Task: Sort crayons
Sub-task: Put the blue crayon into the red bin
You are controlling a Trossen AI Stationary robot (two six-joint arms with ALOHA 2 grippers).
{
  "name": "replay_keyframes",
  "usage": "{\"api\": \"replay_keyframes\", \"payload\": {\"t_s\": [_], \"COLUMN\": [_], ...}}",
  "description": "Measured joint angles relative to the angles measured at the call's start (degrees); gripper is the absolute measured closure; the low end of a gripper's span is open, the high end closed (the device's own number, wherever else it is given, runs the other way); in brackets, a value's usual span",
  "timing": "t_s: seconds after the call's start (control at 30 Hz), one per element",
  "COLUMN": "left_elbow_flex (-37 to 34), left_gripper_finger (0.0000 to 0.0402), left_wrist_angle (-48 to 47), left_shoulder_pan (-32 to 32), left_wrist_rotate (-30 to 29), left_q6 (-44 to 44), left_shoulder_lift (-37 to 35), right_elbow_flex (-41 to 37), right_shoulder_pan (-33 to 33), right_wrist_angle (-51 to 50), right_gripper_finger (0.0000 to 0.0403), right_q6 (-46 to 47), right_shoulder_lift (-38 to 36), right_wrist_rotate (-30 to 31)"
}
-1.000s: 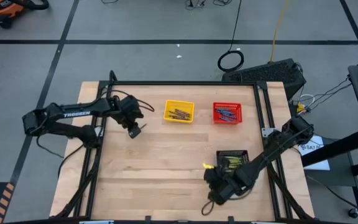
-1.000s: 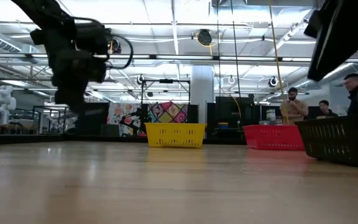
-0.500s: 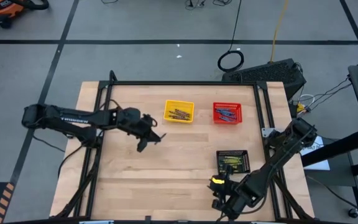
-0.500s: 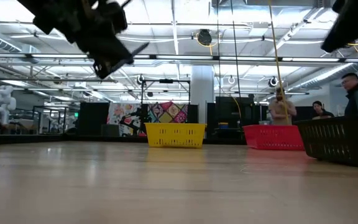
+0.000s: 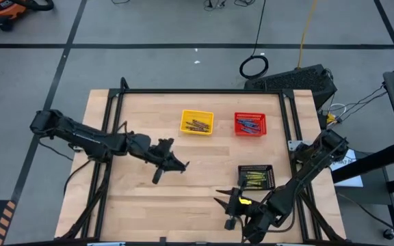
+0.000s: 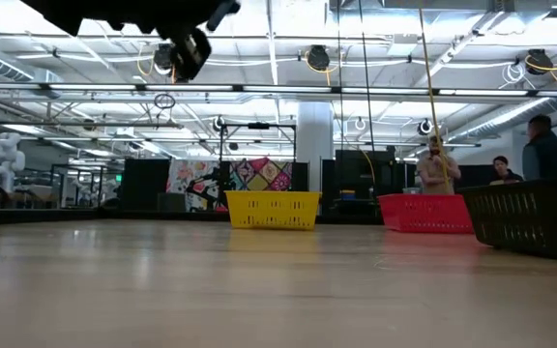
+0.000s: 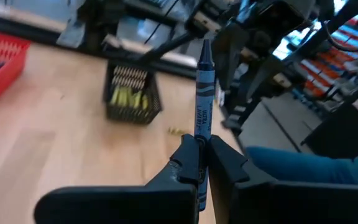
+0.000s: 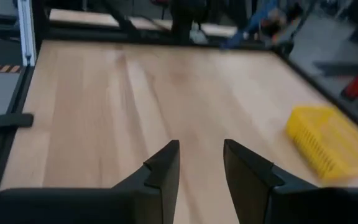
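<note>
Left hand (image 7: 199, 163) farther right, crayon (image 7: 202, 93) pinched.

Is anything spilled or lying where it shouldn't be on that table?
Nothing stands out. The yellow basket, red basket and black basket sit upright with crayons inside. One blue crayon is pinched in the left gripper; the right gripper hangs open, holding nothing.

One camera hangs overhead, looking straight down on the pale wooden table (image 5: 183, 191). Another sits at tabletop level, facing the room. Both share the yellow mesh basket (image 5: 197, 122). Each wrist camera looks closely past its own fingers.
</note>
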Motion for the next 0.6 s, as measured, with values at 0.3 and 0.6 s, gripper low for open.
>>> {"api": "replay_keyframes", "payload": {"t_s": [0.3, 0.6], "left_elbow_flex": [0.0, 0.04], "left_gripper_finger": [0.0394, 0.0394], "left_wrist_angle": [20.74, 27.03], "left_shoulder_pan": [-5.48, -6.51], "left_wrist_rotate": [-1.98, -2.14], "left_q6": [5.18, 6.39], "left_shoulder_lift": [11.25, 16.85], "right_elbow_flex": [-0.02, -0.02], "right_shoulder_pan": [-2.78, -5.42], "right_wrist_angle": [8.03, 17.23], "right_gripper_finger": [0.0291, 0.0291], "right_q6": [-12.18, -18.15], "right_shoulder_lift": [0.0, -0.02], "right_wrist_rotate": [1.21, 0.89]}}
